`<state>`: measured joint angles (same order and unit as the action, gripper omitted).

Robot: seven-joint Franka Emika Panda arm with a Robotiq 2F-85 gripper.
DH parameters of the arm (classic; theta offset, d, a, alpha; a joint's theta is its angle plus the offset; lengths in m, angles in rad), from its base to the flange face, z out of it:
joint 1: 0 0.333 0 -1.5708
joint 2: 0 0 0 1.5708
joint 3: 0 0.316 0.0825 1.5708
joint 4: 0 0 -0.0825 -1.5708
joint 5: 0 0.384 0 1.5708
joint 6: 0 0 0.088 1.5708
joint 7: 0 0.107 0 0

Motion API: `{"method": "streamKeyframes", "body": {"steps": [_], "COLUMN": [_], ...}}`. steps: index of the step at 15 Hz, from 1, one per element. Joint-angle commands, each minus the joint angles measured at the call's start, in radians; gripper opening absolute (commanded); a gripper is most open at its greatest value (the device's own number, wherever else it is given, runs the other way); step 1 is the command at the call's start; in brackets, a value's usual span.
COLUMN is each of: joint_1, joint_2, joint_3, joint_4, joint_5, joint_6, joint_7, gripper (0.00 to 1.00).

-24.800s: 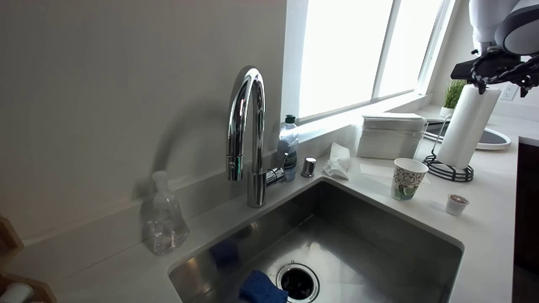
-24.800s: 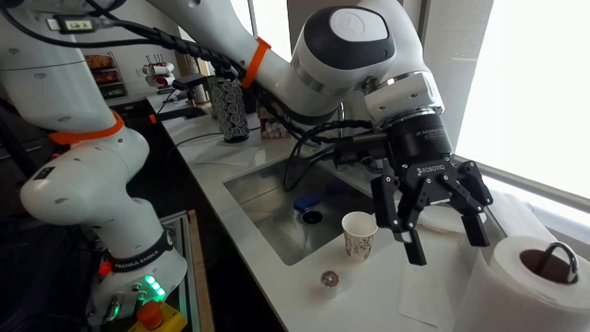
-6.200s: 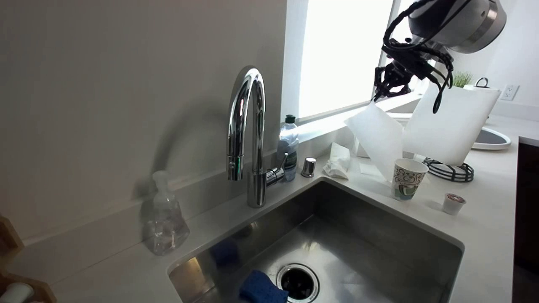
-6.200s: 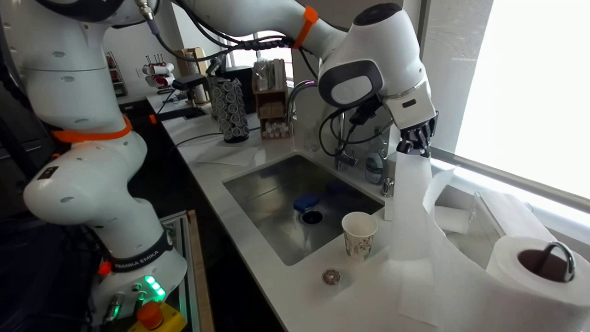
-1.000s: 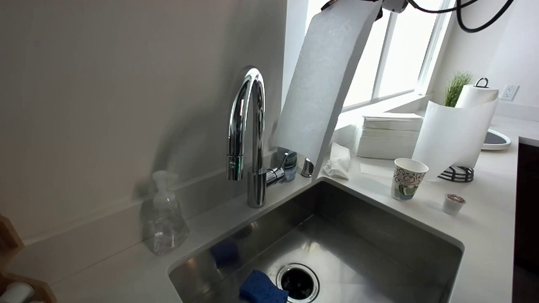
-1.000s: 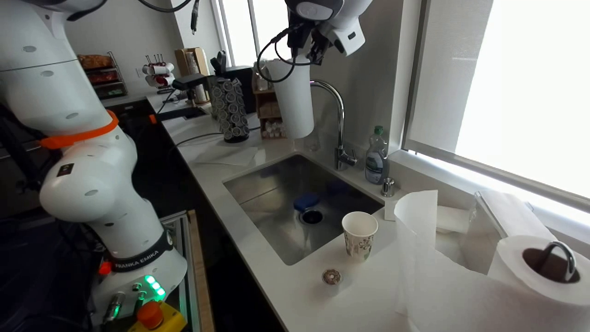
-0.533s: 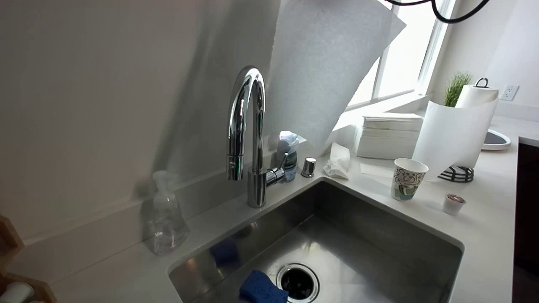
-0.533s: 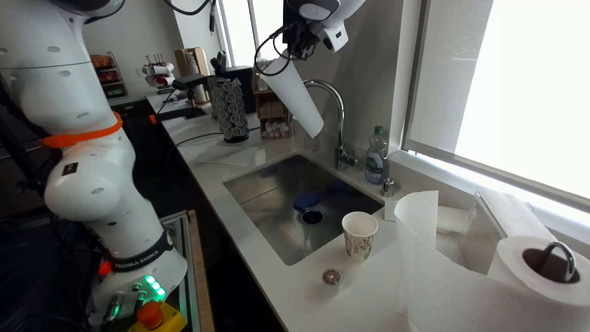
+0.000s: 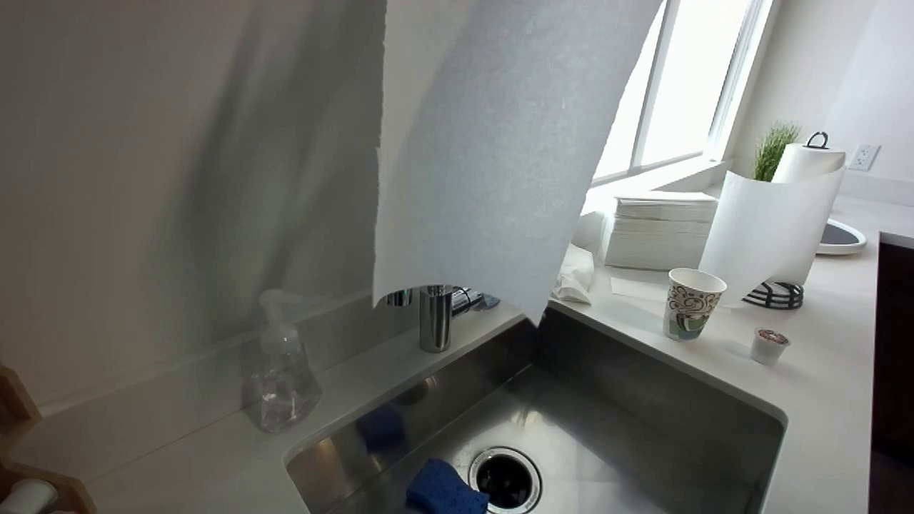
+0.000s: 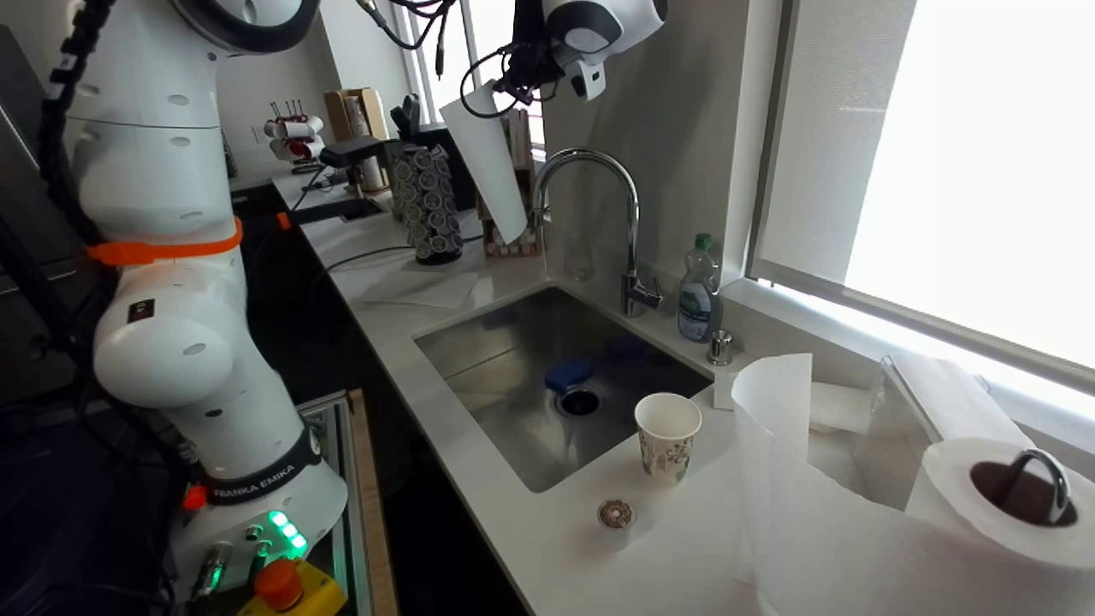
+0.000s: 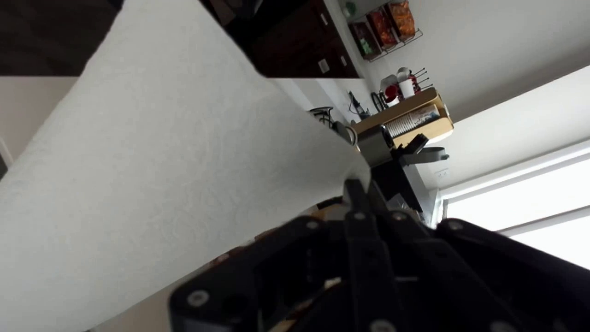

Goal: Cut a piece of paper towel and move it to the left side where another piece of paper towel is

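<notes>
My gripper (image 11: 362, 183) is shut on one corner of the piece of paper towel (image 11: 175, 161), its fingertips pinching it in the wrist view. The sheet hangs limp in the air, torn free from the roll. In an exterior view the paper towel (image 9: 493, 157) covers most of the faucet; the gripper is above that picture. Elsewhere the gripper (image 10: 511, 92) is small and dark at the top, with the sheet (image 10: 486, 162) slanting down in front of the wooden organizer. Another piece of paper towel (image 10: 419, 289) lies flat on the counter beyond the sink.
The faucet (image 10: 631, 222) arches beside the sink (image 10: 479, 376). A pod rack (image 10: 428, 210) stands behind the lying sheet. A clear pump bottle (image 9: 282, 378), a paper cup (image 10: 667, 441) and a pod (image 10: 615, 515) stand around the sink. The roll (image 10: 949, 522) has a loose end hanging out.
The gripper has carried the paper towel past the faucet, away from the roll and toward the lying sheet. The hanging sheet has swung about on the way. The grip has stayed shut.
</notes>
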<state>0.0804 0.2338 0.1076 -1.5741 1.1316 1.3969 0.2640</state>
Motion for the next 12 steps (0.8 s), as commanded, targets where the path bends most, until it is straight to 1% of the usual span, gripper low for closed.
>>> {"method": "streamKeyframes", "body": {"steps": [1,2,3,7,8,9,12], "joint_1": [0.017,0.026,0.021,0.030,0.043,0.050,0.091], "joint_2": [0.070,0.085,0.037,0.067,0.064,0.073,0.085], "joint_3": [0.005,0.008,-0.004,0.001,-0.009,-0.008,-0.003], "joint_4": [0.086,0.102,0.045,0.074,0.067,0.076,0.089], "joint_5": [0.045,0.046,0.034,0.040,0.005,-0.011,-0.070], "joint_6": [-0.066,-0.058,-0.032,-0.032,-0.005,0.002,0.052], "joint_7": [0.085,0.087,0.050,0.063,0.149,0.176,0.334], "gripper": [0.00,0.00,0.01,0.00,0.00,0.00,0.00]}}
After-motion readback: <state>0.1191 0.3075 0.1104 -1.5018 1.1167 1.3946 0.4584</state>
